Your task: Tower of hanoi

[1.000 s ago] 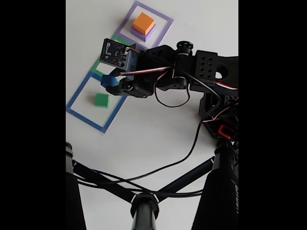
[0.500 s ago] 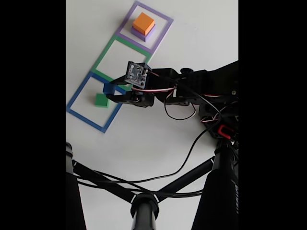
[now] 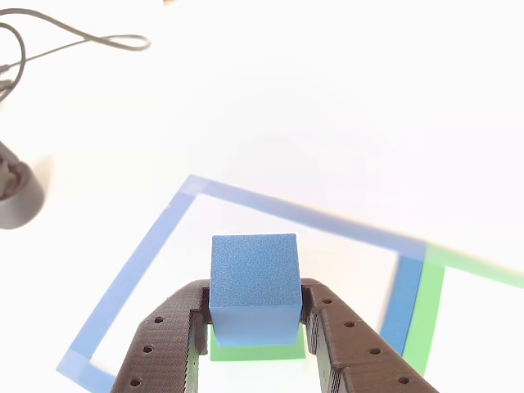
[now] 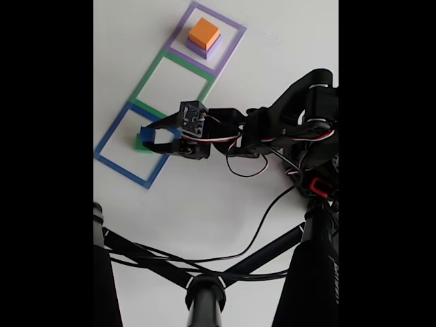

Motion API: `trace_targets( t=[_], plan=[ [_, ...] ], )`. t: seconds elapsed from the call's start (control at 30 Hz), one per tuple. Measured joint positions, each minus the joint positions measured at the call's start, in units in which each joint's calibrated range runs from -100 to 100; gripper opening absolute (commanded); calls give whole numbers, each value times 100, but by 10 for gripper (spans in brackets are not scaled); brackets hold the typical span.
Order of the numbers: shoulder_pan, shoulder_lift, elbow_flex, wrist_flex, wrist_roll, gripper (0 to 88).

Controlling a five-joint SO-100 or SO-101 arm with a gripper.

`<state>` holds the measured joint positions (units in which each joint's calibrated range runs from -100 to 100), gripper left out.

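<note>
Table (image 4: 225, 204): one white surface carrying everything, seen in the fixed view and the other view.
Strip outlines: three flat squares in a slanted row in the fixed view, counted left to right as blue outline (image 4: 109, 133), green outline (image 4: 151, 71) and purple outline (image 4: 231, 42), each sharing a side with its neighbour.
Cubes: four in all, one each of green, blue, purple and orange.
Green cube (image 4: 140, 143): inside the blue outline at the left of the fixed view; in the other view a green edge (image 3: 254, 352) shows just below the blue cube, between the fingers.
Blue cube (image 3: 254, 286): directly over the green cube, within the blue outline; in the fixed view it shows as a blue patch (image 4: 148, 132) at the pincer's tip. Whether it already rests on the green cube I cannot tell.
Pincer (image 3: 255, 323): narrow, its two black fingers pressed against the left and right faces of the blue cube, holding it; in the fixed view it reaches leftward (image 4: 158, 138) over the blue outline.
Arm (image 4: 286, 126): one black arm with white, red and black wires, stretching from the right of the fixed view toward the left.
Purple cube (image 4: 206, 46): inside the purple outline, far end of the row, well apart from the pincer.
Orange cube (image 4: 204, 32): stacked on the purple cube.
Tripod legs (image 4: 204, 286): black, at the near edge of the fixed view.
</note>
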<state>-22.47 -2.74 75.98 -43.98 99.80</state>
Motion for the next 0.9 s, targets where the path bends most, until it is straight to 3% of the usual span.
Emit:
trace_targets(
  t=[0.9],
  plan=[
    [-33,1283,-435,-1019,0,41]
  ],
)
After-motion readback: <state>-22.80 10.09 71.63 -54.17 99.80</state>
